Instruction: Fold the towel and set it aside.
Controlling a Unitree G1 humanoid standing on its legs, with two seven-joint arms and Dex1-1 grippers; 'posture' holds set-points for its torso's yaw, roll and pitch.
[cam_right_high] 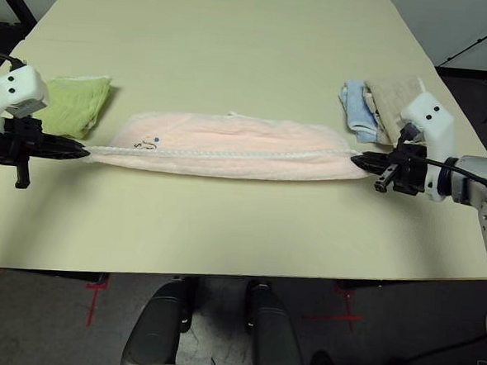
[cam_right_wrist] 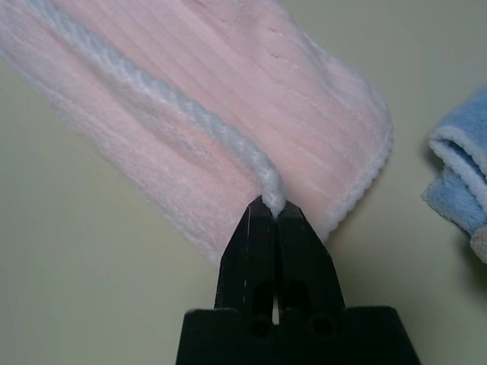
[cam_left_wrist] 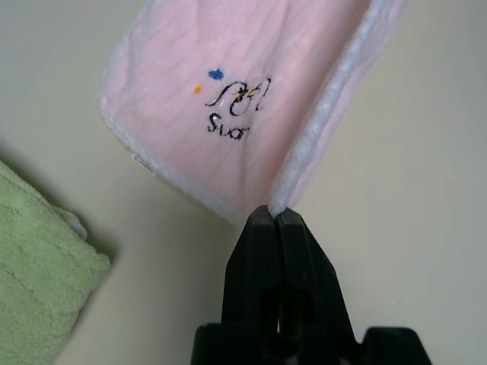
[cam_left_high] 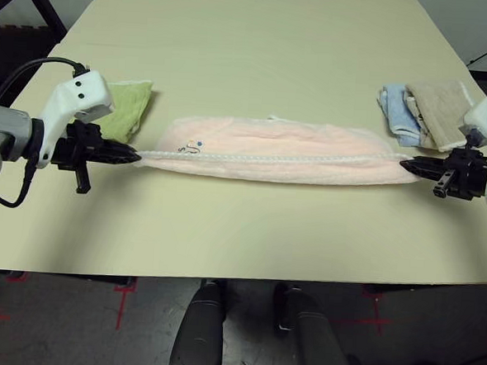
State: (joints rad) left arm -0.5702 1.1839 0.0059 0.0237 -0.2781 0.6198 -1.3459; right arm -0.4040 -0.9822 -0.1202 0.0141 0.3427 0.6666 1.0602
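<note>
Across the middle of the frame the towel lies on the worktop, the left tool and right tool each clamped on an end of its white edging, likely keeping it taut for folding.

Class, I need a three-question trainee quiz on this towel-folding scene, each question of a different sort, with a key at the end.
1. True or false: the pink towel lies stretched between the left gripper and the right gripper.
2. Which part of the towel does each gripper pinch? A) the embroidered logo B) the white stitched edging C) a loose thread
3. Fill in: the folded cloth beside the left gripper is ____ in colour.

Key
1. True: each gripper is shut on one end.
2. B: both wrist views show the edging caught at the fingertips; the logo lies free.
3. Green: the green cloth lies there; the blue cloth and beige cloth lie by the right gripper.
</note>
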